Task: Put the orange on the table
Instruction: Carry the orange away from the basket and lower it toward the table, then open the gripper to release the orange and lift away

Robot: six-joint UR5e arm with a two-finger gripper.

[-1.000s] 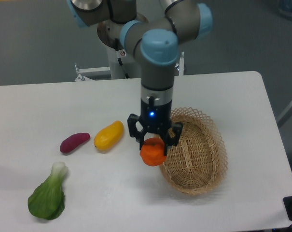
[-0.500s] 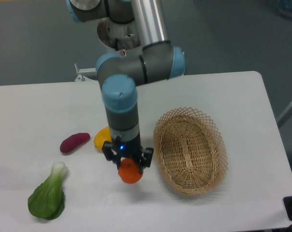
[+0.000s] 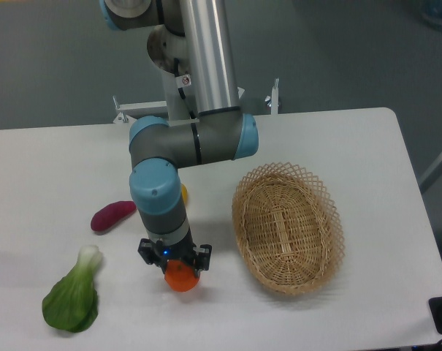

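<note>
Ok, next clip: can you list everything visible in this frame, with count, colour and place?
orange: 1, bright orange, front centre-left, held in the pincer
basket: 1, tan wicker, right of centre on the table, nothing visible inside
purple vegetable: 1, purple, left side
yellow fruit: 1, yellow, mostly hidden behind the arm
bok choy: 1, green with white stem, front left
table: 1, white
arm: 1, grey with blue joints
pincer: 1, black, shut on the orange
</note>
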